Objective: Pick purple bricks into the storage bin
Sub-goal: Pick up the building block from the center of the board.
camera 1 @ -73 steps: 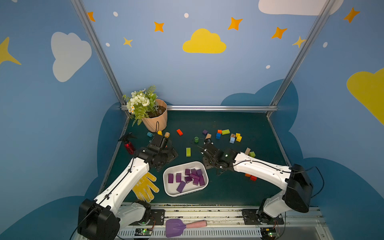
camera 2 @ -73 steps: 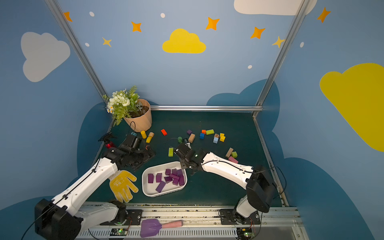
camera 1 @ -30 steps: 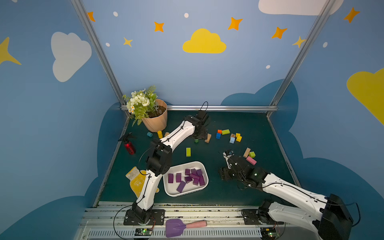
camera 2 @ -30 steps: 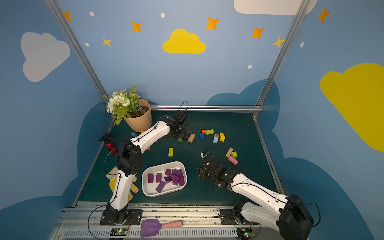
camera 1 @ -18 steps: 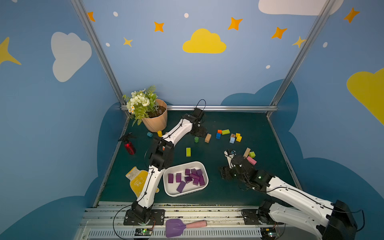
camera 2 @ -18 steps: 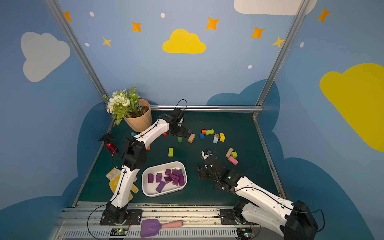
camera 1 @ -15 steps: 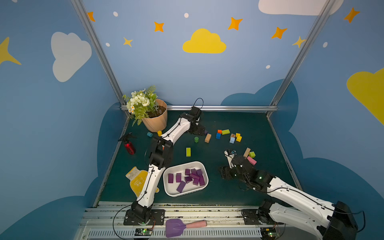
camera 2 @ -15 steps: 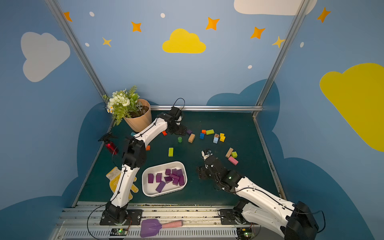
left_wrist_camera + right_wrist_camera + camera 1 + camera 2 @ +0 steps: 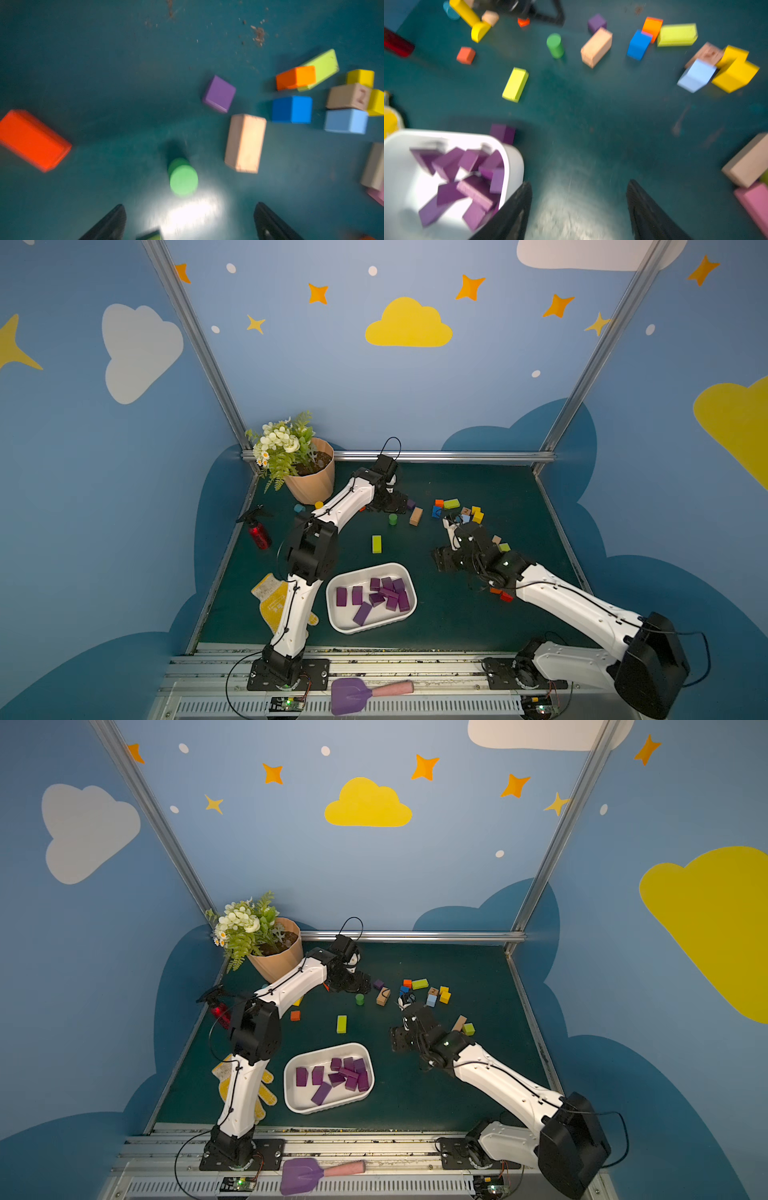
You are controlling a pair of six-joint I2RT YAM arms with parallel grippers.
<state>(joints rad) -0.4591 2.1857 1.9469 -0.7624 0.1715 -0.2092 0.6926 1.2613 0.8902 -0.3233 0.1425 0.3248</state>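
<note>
Left tool point(image 9: 397, 506) is stretched right out to the far side of the counter point(image 9: 457, 622), just past the flowerpot point(image 9: 313, 487). Its wrist view shows the jaws spread wide with nothing between them, only bare green counter and a bright patch of light. Right ahead of it stands a green cylinder point(image 9: 182, 176), upright, with a tan block point(image 9: 245, 143) lying beside that. And there it is, a loose purple brick point(image 9: 219, 94), a little cube flat on the counter beyond both, a small gap off the tan block and not touching the tool. In both top views it sits just beside the tool's tip. Over to the right tool point(image 9: 579, 214): it hangs over open counter, jaws set well apart and empty, with the rounded corner of the bin point(image 9: 515, 162) just beside one of its black fingers point(image 9: 512, 214). The bin, white and shallow, lies toward the front of the counter between the two arms. Most of the other purple bricks point(image 9: 386, 595) are heaped inside it, some flat, some leaning on their neighbours. Both wrist views are blurred, so fine detail is hard to call.
</note>
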